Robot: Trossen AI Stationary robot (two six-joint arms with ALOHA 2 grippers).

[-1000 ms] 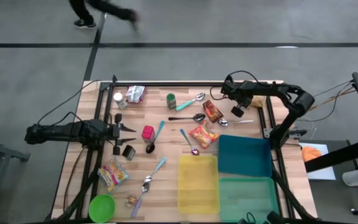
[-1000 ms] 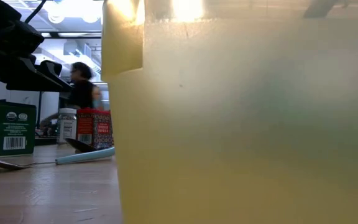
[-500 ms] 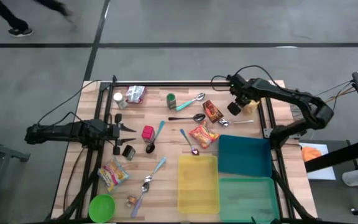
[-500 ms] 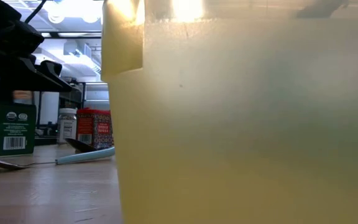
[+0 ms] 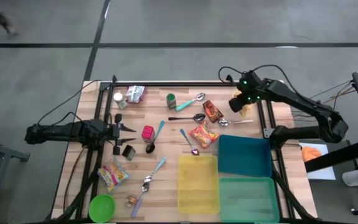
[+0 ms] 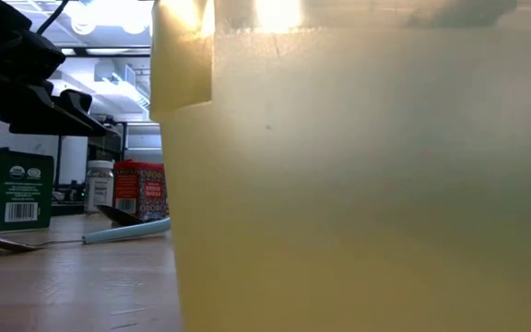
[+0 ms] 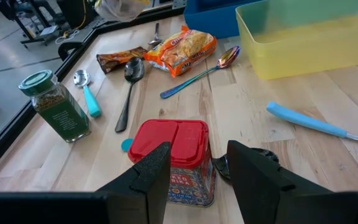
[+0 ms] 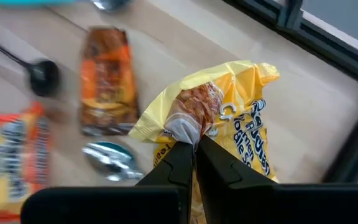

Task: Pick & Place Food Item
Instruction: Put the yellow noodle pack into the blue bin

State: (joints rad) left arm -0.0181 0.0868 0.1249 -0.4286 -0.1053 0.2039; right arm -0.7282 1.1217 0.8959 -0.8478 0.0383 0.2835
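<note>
A yellow snack bag point(image 8: 229, 124) hangs from my right gripper point(image 8: 194, 163), which is shut on it above the table's far right part point(image 5: 242, 104). Under it on the table lie a brown packet point(image 8: 107, 81) and an orange noodle packet point(image 5: 202, 135). My left gripper point(image 7: 197, 168) waits open at the table's left side point(image 5: 128, 129), with a red tin point(image 7: 174, 158) standing just beyond its fingertips and not touching them. My right gripper pinches a crumpled, gathered part of the bag's top point(image 8: 188, 127) between its two fingers. The fingers come from above, slanting steeply down. The bag hangs below them, crinkled and tilted; it looks clear of the table.
A yellow bin point(image 5: 197, 180), a blue bin point(image 5: 244, 155) and a green bin point(image 5: 247, 196) stand at the near right; the yellow bin's wall point(image 6: 358, 184) fills the low view. Spoons, a green-lidded spice jar point(image 5: 171, 101) and a green bowl point(image 5: 102, 206) are spread over the table.
My right gripper has risen with the yellow bag, rolling and tipping to point more steeply down. The bag has come up off the table with it. It has stayed shut.
</note>
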